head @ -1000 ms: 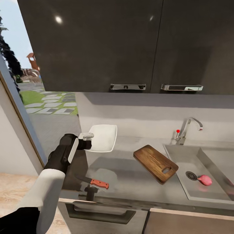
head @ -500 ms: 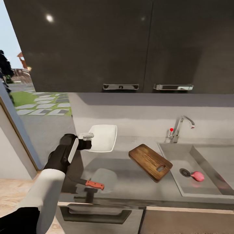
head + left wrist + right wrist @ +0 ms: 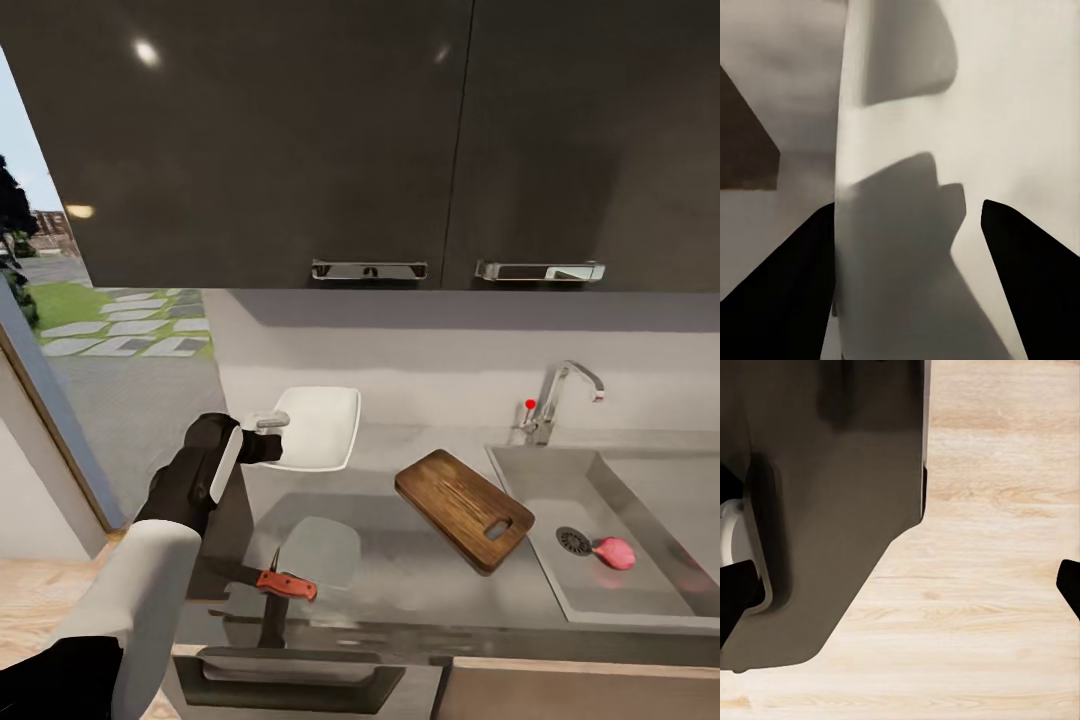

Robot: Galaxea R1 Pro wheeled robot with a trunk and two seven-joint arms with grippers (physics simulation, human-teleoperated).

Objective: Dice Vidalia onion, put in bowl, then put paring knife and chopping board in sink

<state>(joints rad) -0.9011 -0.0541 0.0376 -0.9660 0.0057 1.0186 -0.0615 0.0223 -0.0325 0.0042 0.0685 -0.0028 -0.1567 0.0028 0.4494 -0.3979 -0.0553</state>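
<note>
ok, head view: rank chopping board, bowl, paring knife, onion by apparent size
1. chopping board
2. bowl
3. paring knife
4. onion

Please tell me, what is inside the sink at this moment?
Inside the sink, the Vidalia onion lies on the basin floor, just beside the round drain. Nothing else shows there. The basin's right end runs past the picture edge, so that part cannot be checked.
</note>
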